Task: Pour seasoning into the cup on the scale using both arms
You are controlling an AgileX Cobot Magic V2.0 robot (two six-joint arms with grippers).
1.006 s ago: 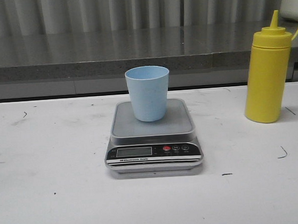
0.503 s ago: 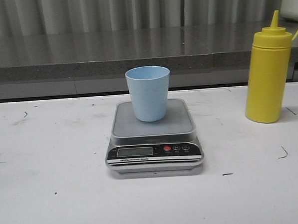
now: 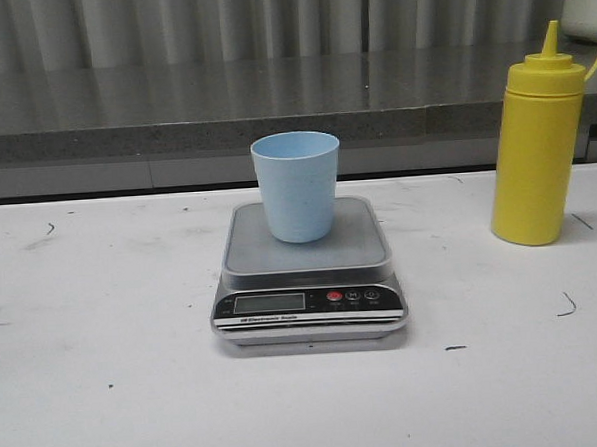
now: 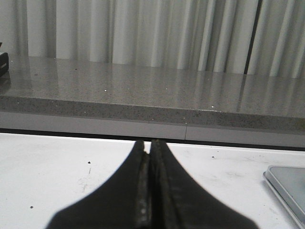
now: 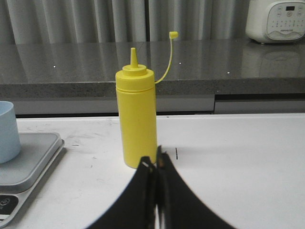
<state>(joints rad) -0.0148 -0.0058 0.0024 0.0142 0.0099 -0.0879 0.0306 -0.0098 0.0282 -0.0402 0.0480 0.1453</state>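
The light blue cup [image 3: 297,186] stands upright on the grey platform of the silver scale [image 3: 307,273] at the table's middle. The yellow seasoning bottle [image 3: 536,146] stands upright on the table at the right, its cap hanging open on a strap. Neither gripper shows in the front view. In the right wrist view my right gripper [image 5: 155,163] is shut and empty, a little short of the bottle [image 5: 137,119]; the cup [image 5: 8,131] and scale [image 5: 26,164] are at the edge. In the left wrist view my left gripper [image 4: 149,145] is shut and empty over bare table, the scale's corner [image 4: 287,183] off to one side.
A grey stone ledge [image 3: 223,112] runs along the back of the white table, with a curtain behind it. A white appliance [image 5: 277,19] stands on the ledge behind the bottle.
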